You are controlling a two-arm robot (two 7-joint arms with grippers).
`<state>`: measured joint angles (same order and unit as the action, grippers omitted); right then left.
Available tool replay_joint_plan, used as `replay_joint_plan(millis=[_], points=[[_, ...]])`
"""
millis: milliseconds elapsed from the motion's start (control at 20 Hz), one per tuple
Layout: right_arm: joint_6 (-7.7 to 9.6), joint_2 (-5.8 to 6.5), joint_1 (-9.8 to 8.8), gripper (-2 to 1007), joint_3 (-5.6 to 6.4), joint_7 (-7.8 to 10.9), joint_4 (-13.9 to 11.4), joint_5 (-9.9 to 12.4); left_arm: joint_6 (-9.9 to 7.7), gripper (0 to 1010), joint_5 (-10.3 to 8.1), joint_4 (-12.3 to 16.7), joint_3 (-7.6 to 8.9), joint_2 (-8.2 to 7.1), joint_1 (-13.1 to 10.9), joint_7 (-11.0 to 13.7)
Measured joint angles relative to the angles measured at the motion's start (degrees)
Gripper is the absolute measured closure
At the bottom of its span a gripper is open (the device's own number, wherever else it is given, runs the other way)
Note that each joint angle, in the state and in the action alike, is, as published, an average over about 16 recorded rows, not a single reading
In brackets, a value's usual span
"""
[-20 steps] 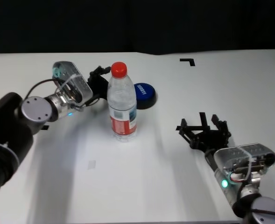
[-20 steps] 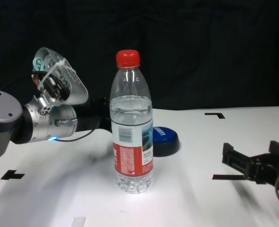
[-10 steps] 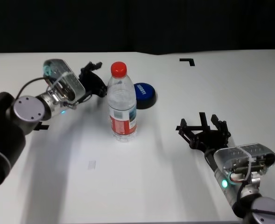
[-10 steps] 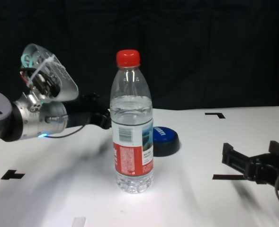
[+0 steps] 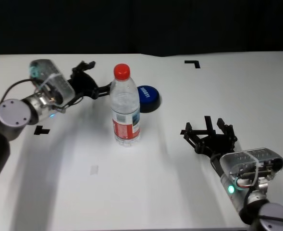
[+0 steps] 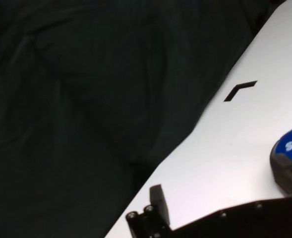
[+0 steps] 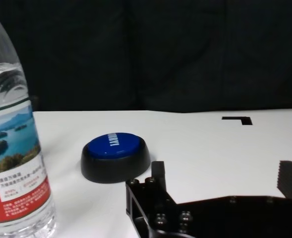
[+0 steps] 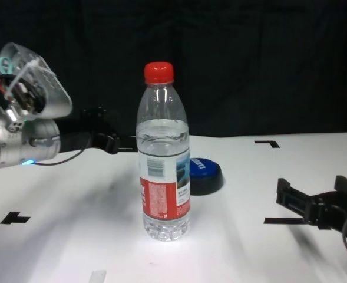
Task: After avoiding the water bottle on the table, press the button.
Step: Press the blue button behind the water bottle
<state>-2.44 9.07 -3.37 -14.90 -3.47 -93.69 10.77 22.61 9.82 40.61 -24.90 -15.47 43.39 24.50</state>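
- standing upright near the middle of the white table [image 5: 131, 192], the water bottle [image 5: 126, 107] has its red cap on, and nothing grips it.
- the blue-topped button [image 5: 148, 97] sits just behind the bottle, toward the far edge.
- left gripper [image 5: 89, 83] hovers toward the far left corner, beside the bottle's shoulder, fingers spread.
- right gripper [image 5: 209, 132] rests low near the front right corner, fingers spread, holding nothing.
- black corner tape marks [image 5: 192, 63] dot the table; a dark curtain [image 8: 250, 53] hangs behind its far edge.
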Motion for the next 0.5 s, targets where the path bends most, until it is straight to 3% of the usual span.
replay_joint_plan(millis=[500], points=[[0.00,0.00,0.00,2,0.00,0.00,0.0,0.0,-4.22,7,-3.06,12.1,1.76,-5.70,-6.2,1.7]])
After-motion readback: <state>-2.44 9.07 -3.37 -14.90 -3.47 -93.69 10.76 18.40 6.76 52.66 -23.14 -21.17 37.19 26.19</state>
